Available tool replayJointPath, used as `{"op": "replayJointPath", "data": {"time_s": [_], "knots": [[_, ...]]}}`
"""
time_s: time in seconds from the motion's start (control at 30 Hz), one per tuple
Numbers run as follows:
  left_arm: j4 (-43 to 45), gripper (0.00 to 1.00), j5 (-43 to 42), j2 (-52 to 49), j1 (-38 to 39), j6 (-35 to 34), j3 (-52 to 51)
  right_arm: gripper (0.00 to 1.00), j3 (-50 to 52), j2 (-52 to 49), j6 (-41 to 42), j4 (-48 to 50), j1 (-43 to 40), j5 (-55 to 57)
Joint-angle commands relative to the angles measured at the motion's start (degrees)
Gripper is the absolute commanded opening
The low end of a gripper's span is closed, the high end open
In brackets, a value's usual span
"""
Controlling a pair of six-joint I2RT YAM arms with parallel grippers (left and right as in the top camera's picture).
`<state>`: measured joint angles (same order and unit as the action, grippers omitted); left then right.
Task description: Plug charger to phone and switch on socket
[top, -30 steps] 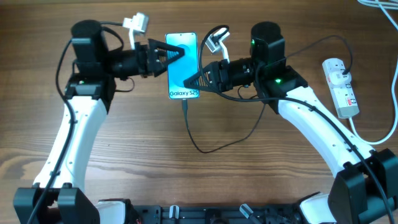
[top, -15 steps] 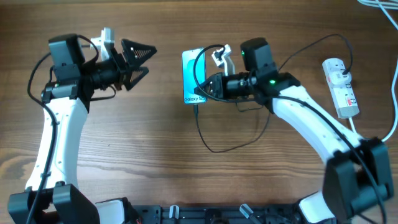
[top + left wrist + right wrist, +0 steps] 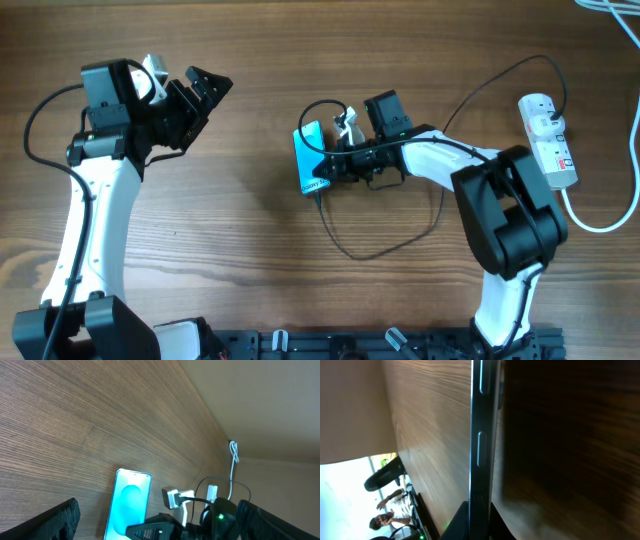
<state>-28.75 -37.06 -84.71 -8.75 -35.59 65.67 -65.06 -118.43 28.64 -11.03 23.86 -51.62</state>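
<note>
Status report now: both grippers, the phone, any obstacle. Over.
Left gripper open, clear of phone. Right gripper shut on phone, tilted slightly. Charger runs from its lower end. Socket far right, charger plugged into it.

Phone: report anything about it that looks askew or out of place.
The phone is not lying flat: it is tilted slightly, screen up, clamped in the right tool. The charger cable trails from its lower end. Nothing looks damaged.
</note>
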Motion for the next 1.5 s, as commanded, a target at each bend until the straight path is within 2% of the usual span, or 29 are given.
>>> {"op": "replayJointPath", "data": {"time_s": [0.0,0.8,0.87,1.27,1.33,1.47], "knots": [[-0.04,1.0,1.18,0.92,-0.15,1.33,0.11,0.04,-0.15,-1.79,-0.04,0.79,0.31,-2.47],[-0.04,1.0,1.18,0.92,-0.15,1.33,0.11,0.05,-0.11,-2.01,0.02,0.72,1.86,2.29],[-0.02,1.0,1.18,0.92,-0.15,1.33,0.11,0.15,-0.11,-2.01,0.04,0.7,1.86,2.29],[-0.04,1.0,1.18,0.92,-0.15,1.33,0.11,0.46,-0.11,-2.01,0.0,0.17,1.86,2.43],[-0.04,1.0,1.18,0.92,-0.15,1.33,0.11,0.54,-0.11,-2.01,0.0,-0.87,1.86,4.15],[-0.04,1.0,1.18,0.92,-0.15,1.33,0.11,0.61,-0.11,-2.01,-0.17,-3.67,1.86,10.95]]}}
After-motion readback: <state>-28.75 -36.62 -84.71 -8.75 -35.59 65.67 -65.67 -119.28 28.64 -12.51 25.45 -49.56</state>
